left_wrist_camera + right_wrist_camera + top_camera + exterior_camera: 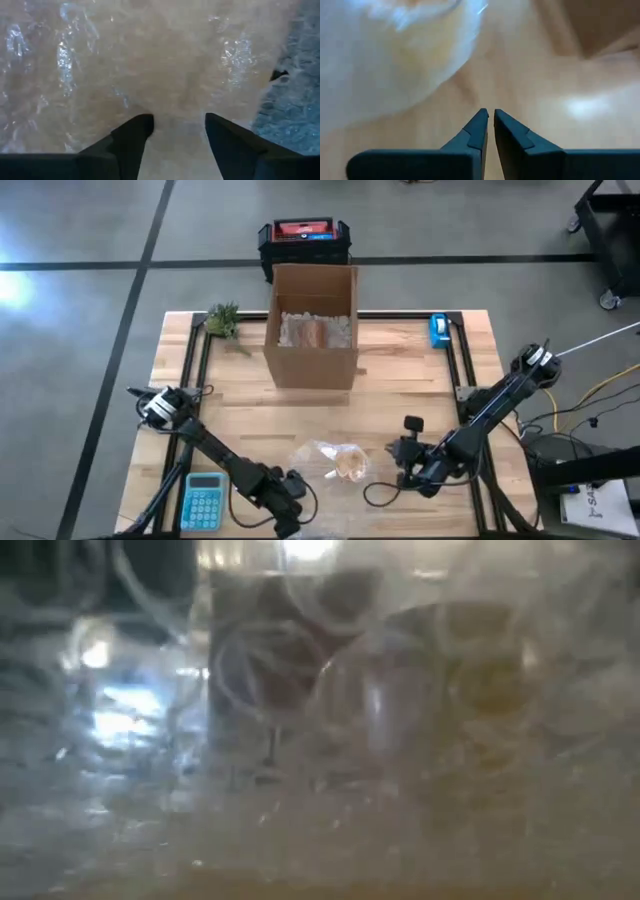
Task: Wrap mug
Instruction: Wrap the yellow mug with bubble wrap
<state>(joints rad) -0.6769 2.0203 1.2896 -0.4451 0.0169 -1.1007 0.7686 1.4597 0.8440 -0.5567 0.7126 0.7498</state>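
The mug [350,465] lies on the table near the front edge, inside a crumpled sheet of clear bubble wrap [330,460]. In the low view the bubble wrap [320,740] fills the picture and the mug [490,690] shows only as an amber blur through it. My left gripper [292,483] is at the wrap's near left side, open, with the bubble wrap [160,65] spread just ahead of its fingertips [145,125]. My right gripper [393,452] is just right of the bundle, shut on nothing. Its wrist view shows the wrapped mug [395,45] off to one side, above bare table. My left gripper [179,122] stands open, low over the table, with the wrap's edge [175,107] right at its fingertips. I cannot tell whether they touch the wrap.
An open cardboard box [312,325] with packing material stands at the table's far middle. A blue calculator [203,500] lies at the near left, a small plant [225,320] at the far left, a blue tape dispenser [438,330] at the far right. A black cable [380,495] loops beside the bundle.
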